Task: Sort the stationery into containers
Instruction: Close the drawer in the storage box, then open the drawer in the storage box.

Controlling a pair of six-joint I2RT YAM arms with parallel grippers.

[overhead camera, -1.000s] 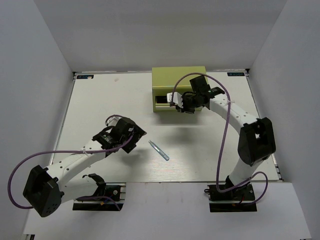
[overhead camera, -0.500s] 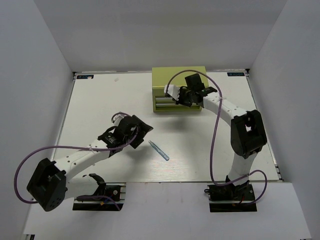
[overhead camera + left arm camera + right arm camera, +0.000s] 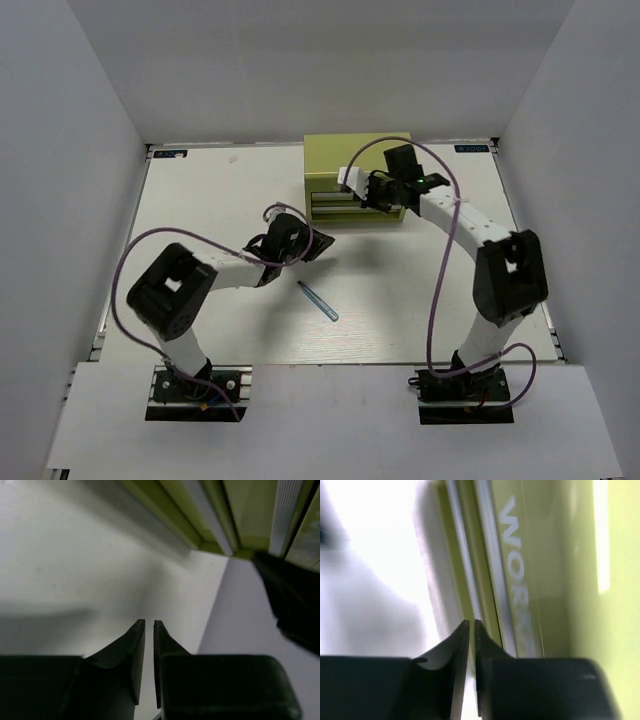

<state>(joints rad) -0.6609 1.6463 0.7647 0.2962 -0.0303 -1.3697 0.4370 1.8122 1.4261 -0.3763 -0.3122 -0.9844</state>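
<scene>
Starting at the left gripper (image 3: 149, 622): closed to a hairline slit, dark fingers (image 3: 135, 650) side by side, nothing pinched between them. Held low over the white table (image 3: 200, 220), tips aimed up-table and to the right, toward the near left corner of the yellow-green chest (image 3: 355, 160) but short of it. Behind the tips, a short forearm running back leftward to a black elbow block, folded sharply above the left base. Purple cable (image 3: 135, 265) arching over that fold.

Just below and slightly left of those tips, apart from them: one pale teal stick (image 3: 318, 301), flat on the table, slanting down to the right, between the two arms and well apart from the chest. No other stationery to be made out.

On to the right gripper (image 3: 471, 622): likewise drawn together to a thin slit, nothing visibly clamped. Tips right up at the chest's front face, beside the pale drawer rims (image 3: 485, 555) and the lettering (image 3: 517, 565) reading "WOR". Touching or only just beside: impossible to tell. Both drawers flush with the face in the overhead view. Wrist bent in toward the chest, forearm stretched down and right to a black elbow block near the table's right side, upper link dropping from there to the right base.
</scene>
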